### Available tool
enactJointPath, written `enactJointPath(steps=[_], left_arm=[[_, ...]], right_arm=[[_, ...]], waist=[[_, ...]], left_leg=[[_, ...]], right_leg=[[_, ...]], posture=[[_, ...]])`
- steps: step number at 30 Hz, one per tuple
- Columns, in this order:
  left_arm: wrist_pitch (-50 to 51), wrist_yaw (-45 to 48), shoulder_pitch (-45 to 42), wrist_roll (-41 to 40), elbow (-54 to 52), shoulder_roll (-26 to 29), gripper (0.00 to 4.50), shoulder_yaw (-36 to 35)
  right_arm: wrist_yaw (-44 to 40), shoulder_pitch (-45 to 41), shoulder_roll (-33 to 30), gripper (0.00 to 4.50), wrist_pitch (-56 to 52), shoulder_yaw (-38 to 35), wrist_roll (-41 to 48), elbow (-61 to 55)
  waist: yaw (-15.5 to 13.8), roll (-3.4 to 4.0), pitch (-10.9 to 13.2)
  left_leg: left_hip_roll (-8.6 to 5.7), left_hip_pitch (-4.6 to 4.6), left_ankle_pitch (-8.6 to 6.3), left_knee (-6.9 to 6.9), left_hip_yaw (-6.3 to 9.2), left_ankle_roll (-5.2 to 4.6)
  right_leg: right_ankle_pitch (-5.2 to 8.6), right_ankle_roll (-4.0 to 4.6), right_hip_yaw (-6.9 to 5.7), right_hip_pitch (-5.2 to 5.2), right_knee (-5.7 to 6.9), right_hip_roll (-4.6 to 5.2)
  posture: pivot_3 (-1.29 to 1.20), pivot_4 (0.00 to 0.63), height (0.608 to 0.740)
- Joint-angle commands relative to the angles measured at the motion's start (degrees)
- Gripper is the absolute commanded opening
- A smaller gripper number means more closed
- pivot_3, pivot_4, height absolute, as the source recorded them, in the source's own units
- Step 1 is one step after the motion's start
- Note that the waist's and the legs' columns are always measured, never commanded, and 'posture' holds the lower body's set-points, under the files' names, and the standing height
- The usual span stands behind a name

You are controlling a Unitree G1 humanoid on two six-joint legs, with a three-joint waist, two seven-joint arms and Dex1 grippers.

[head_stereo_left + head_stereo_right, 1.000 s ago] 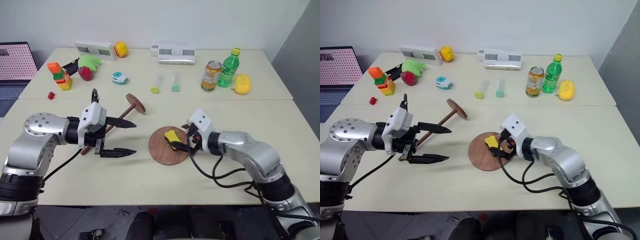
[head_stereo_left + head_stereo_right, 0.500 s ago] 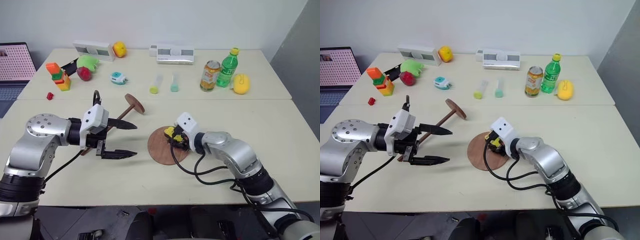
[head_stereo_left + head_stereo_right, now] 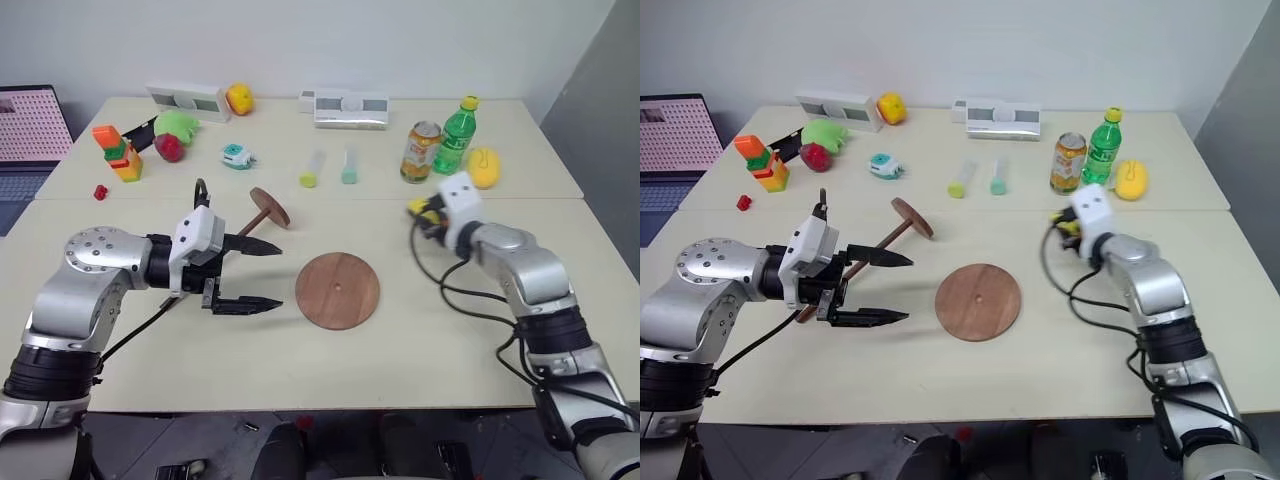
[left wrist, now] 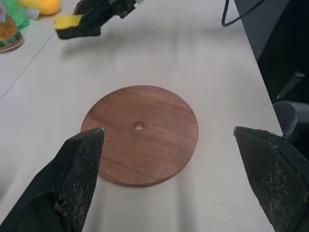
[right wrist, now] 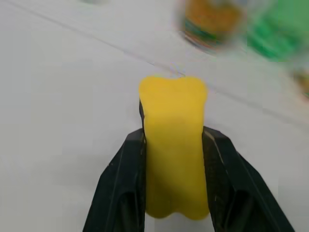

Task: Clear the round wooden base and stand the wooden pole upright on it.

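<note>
The round wooden base [image 3: 337, 290] lies flat and bare mid-table, its tiny centre hole showing in the left wrist view [image 4: 140, 135]. The wooden pole [image 3: 240, 236] lies tilted on the table to its left, with its disc head [image 3: 270, 207] toward the back. My left gripper [image 3: 280, 278] hovers open beside the base, fingers pointing at it, with part of the rod behind it. To the right of the base, my right gripper [image 3: 418, 212] is raised above the table and shut on a small yellow block [image 5: 174, 145].
An orange can [image 3: 421, 152], a green bottle [image 3: 455, 135] and a yellow fruit [image 3: 484, 168] stand just behind the right gripper. Two green-capped tubes [image 3: 312, 170] lie at the back centre. Toys [image 3: 120, 152] and white boxes [image 3: 346, 107] line the far edge.
The right gripper shut on the yellow block, lifted it off the base and swung it right toward the can. The base is now bare. The left gripper stayed put.
</note>
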State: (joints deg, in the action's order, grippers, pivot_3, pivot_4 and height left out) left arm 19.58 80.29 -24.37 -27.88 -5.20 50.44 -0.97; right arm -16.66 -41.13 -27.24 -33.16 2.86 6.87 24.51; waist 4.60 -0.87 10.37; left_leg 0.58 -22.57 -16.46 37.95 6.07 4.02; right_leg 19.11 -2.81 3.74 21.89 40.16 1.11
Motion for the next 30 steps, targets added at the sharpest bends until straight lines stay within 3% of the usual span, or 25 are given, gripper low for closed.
enactJointPath(steps=[1,3,4,5,14,18,23,27,30], left_arm=[[-0.37,-0.35,-1.03,-0.2,-1.66,-0.31,4.5,0.03],[-0.27,-0.42,-1.73,-0.18,-1.21,-0.48,4.5,0.19],[-0.16,-0.47,-1.95,-0.17,-1.17,-0.45,4.5,0.18],[0.1,-0.38,-1.95,-0.35,-1.23,-0.26,4.5,0.03],[0.77,0.25,-1.7,-0.55,-1.08,0.67,4.5,-0.31],[2.43,1.2,-2.8,-0.18,-0.34,2.33,4.5,-0.25],[3.13,1.53,-2.68,1.44,2.08,6.43,4.5,-1.12],[8.45,-6.0,-6.31,5.95,7.23,7.78,4.5,-0.66],[16.53,-10.17,-12.13,12.99,12.9,9.37,4.5,5.29]], right_arm=[[0.94,-4.92,1.57,1.23,11.0,-2.19,-1.72,12.23],[1.02,-6.57,2.01,1.88,13.42,-3.44,-1.33,16.65],[-0.1,-6.97,2.06,1.91,13.03,-4.25,-0.45,16.97],[-0.57,-6.74,1.84,2.24,12.83,-4.53,-0.37,16.0],[-4.38,-1.08,-1.59,4.33,1.47,-7.6,2.23,-5.24],[-8.15,1.47,-6.35,4.42,-7.34,-9.14,5.42,-21.76],[-25.14,6.87,-13.71,4.42,-17.64,-8.4,21.39,-43.36],[-36.6,8.15,-17.39,4.42,-20.93,-4.93,31.07,-51.61],[-40.67,5.37,-19.31,4.42,-24.85,-2.84,35.53,-52.53]], waist=[[0.87,0.0,0.0],[1.58,0.0,0.0],[1.78,0.0,0.0],[1.81,0.0,0.0],[1.75,0.01,0.0],[1.57,0.02,0.01],[1.21,0.02,0.01],[0.46,0.03,0.02],[0.19,0.01,0.03]], left_leg=[[0.03,0.0,0.0,0.02,0.0,0.01],[0.05,0.03,0.01,0.03,-0.04,0.01],[0.05,0.04,0.02,0.03,-0.02,0.02],[0.05,0.03,0.02,0.04,-0.02,0.02],[0.03,-0.02,0.11,0.07,0.0,0.18],[0.03,-0.06,0.09,0.08,0.0,0.14],[0.05,-0.25,0.0,0.1,0.04,-0.01],[0.04,-0.23,0.01,0.17,0.04,-0.03],[0.02,-0.24,0.01,0.23,0.15,-0.05]], right_leg=[[0.0,0.0,0.0,0.0,0.03,-0.02],[0.0,0.01,0.06,0.01,0.11,-0.04],[0.0,0.01,0.05,0.0,0.13,-0.04],[0.0,0.01,0.04,0.0,0.14,-0.04],[0.0,0.0,0.05,0.04,0.16,-0.02],[0.0,0.0,0.06,0.1,0.22,-0.02],[0.0,0.0,0.03,0.29,0.25,-0.04],[0.0,0.0,0.03,0.25,0.32,-0.05],[0.0,0.0,-0.06,0.26,0.38,-0.07]], posture=[[0.0,0.15,0.74],[0.0,0.15,0.74],[0.0,0.15,0.74],[0.0,0.15,0.74],[0.0,0.15,0.74],[0.0,0.15,0.74],[0.0,0.15,0.74],[0.0,0.15,0.74],[0.0,0.15,0.74]])
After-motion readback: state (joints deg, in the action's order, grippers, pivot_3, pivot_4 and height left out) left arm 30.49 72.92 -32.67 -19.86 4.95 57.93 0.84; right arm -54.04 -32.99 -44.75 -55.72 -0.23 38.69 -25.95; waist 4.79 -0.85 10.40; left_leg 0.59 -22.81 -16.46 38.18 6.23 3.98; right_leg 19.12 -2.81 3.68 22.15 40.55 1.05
